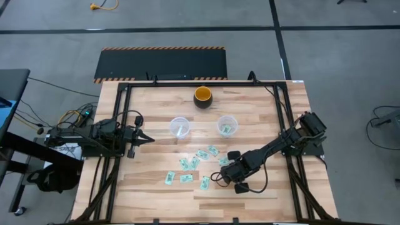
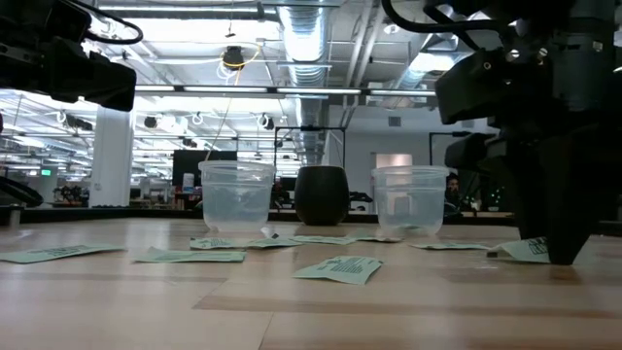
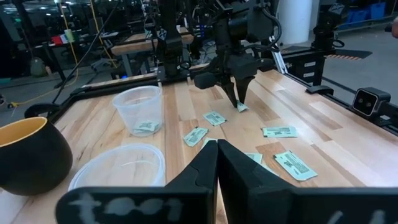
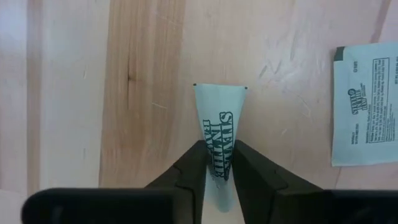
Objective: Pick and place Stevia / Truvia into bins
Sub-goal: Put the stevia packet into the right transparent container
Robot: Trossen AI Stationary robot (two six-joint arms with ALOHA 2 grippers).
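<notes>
Pale wooden slatted table (image 1: pixel 250 125) on grey concrete floor, seen from straight above. At twelve o'clock on the tabletop, dark-rimmed round bowl with orange inside (image 1: pixel 203 96). Just below it, two small round clear plastic cups: left cup (image 1: pixel 180 127) and right cup (image 1: pixel 227 126), a green-white sachet lying inside the right one. Toward six o'clock of the cups, scattered light green and white flat paper sachets (image 1: pixel 186 178) lying flat on the wood. At nine o'clock, left gripper (image 1: pixel 149 139), fingers pressed together on nothing, parked well apart from the sachets. At four o'clock, right gripper (image 1: pixel 223 177) lowered among the sachets, at the right edge of the scatter.

Level across the tabletop: both cups standing upright, dark bowl between them and farther back, sachets flat in front. At three o'clock, dark right gripper fingers (image 2: pixel 562 219) down at the wood, touching the pinched sachet (image 2: pixel 527 250), which lifts at an angle.

From the left wrist: own fingers (image 3: pixel 211 169) closed tip to tip, empty. Farther off, right gripper (image 3: pixel 237 101) pointing down with the small sachet (image 3: pixel 241 107) at its tips.

From the right wrist: both fingers (image 4: pixel 189 172) squeezed against the two sides of one white-green printed sachet (image 4: pixel 217 124), its free end fanning out over the wood. Neighbouring flat sachet (image 4: pixel 365 106) near, not touching.
</notes>
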